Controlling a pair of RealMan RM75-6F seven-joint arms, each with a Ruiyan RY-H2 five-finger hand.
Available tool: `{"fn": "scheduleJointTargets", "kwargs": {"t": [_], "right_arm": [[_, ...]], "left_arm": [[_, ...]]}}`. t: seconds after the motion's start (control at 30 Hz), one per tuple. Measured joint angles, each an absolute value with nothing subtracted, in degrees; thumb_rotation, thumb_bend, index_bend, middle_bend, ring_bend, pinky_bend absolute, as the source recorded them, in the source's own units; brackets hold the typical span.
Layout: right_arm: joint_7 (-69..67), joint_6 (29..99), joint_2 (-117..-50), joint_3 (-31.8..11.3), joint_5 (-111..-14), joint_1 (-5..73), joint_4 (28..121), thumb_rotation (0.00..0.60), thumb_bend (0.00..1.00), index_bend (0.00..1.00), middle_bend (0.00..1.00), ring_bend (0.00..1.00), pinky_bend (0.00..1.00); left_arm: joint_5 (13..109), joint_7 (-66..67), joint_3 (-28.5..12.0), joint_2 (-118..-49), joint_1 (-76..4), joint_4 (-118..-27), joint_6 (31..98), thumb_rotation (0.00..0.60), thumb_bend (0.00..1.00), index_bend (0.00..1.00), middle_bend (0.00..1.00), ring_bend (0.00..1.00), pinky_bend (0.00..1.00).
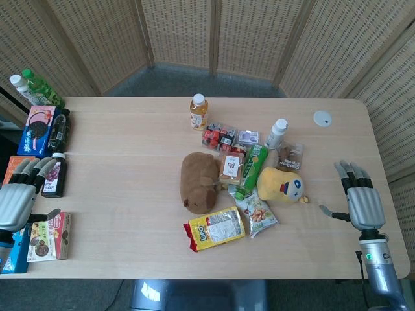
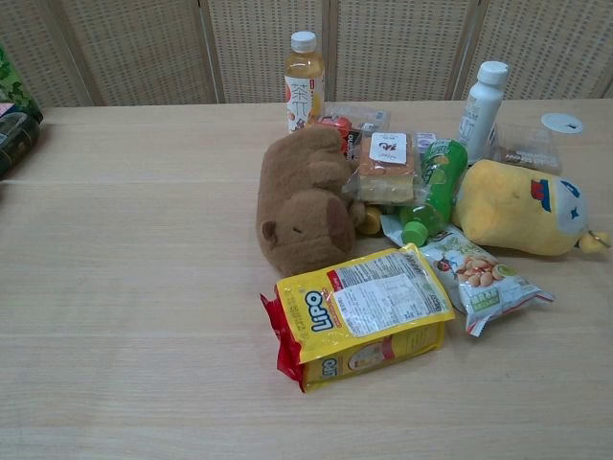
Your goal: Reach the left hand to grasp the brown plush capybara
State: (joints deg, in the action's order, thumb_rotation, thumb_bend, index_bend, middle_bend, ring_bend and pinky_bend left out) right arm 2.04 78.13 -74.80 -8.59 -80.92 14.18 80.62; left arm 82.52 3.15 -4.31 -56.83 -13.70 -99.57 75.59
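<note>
1. Currently the left robot hand [image 1: 18,194] sits at the far left edge of the worktop [image 1: 117,129], fingers apart, holding nothing. It hangs over the snack boxes there, well apart from the target.
2. Right robot hand [image 1: 360,194] is at the far right edge, fingers extended and apart, empty. It shows in the head view only, as does the left.
3. Brown plush capybara [image 1: 200,181] lies on its side mid-worktop, head toward the robot and back toward the robot's left.
4. Clutter: yellow LIPO packet [image 2: 364,311] is just in front of its head, touching or nearly so. A wrapped cake [image 2: 387,168] presses against its far side, with a green bottle beyond the cake. Yellow plush [image 2: 522,206] lies beyond those.
5. Handling guess: light, soft and compressible. It won't slip much because the pile gives friction, and nothing about it is fragile. It will deform under grip, so close deep rather than pinching fur.
6. Grasp point: the mid-body, across the back. The left flank is bare worktop, so the approach from the left is open.
7. Risk: fingers wrapping over the far side could snag the cake or the bottle. The head end could drag the LIPO packet on lift.
8. Progress: reach not yet begun, judging by the gap.
</note>
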Motion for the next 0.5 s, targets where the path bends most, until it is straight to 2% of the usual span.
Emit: {"fn": "scheduleJointTargets", "kwargs": {"t": [0.5], "right_arm": [[3.9, 81.09, -73.26, -8.37, -81.25, 12.64, 84.34, 0.476, 0.0, 0.0, 0.03, 0.0, 0.0]], "left_arm": [[85.91, 2.94, -4.49, -58.24, -16.7, -95.34, 73.77, 0.6, 0.07, 0.0, 0.0, 0.0, 0.0]]}}
